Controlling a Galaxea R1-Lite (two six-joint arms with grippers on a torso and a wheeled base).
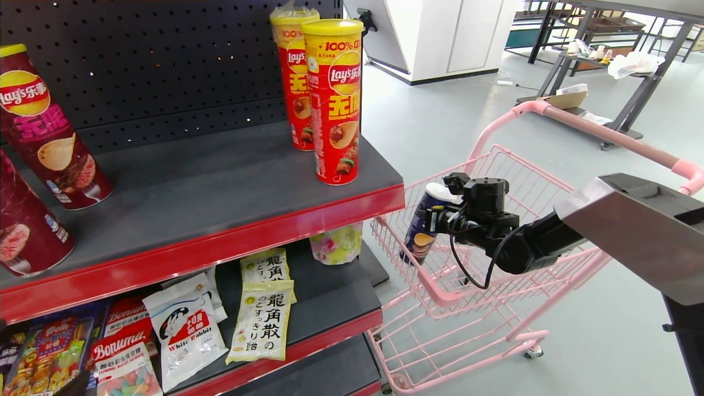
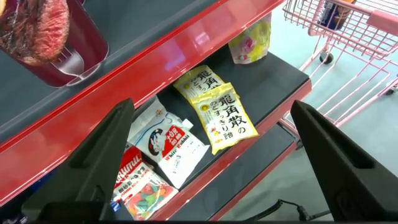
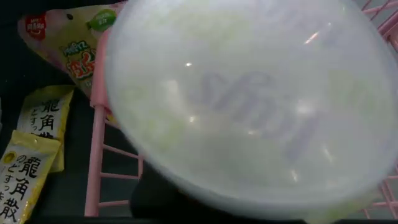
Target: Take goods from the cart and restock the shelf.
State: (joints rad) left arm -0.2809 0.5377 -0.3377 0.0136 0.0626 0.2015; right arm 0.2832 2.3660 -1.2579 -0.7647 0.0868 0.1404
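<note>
Right gripper (image 1: pixel 440 219) clasping a blue chip can (image 1: pixel 419 242) inside the pink cart (image 1: pixel 605 133) at centre right, two yellow-red cans (image 1: pixel 335 99) on the shelf (image 1: pixel 220 181) upper centre, dark red cans (image 1: pixel 49 132) far left, snack bags (image 1: pixel 264 319) lower left

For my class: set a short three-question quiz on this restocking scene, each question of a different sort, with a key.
1. True or false: the right gripper grips a blue can at the pink cart.
2. How many yellow-and-red cans stand at the right end of the top shelf? A one, B two, C four.
3. Fill in: the left gripper is ___ (open or shut).

Key: 1 true; 2 B; 3 open.
</note>
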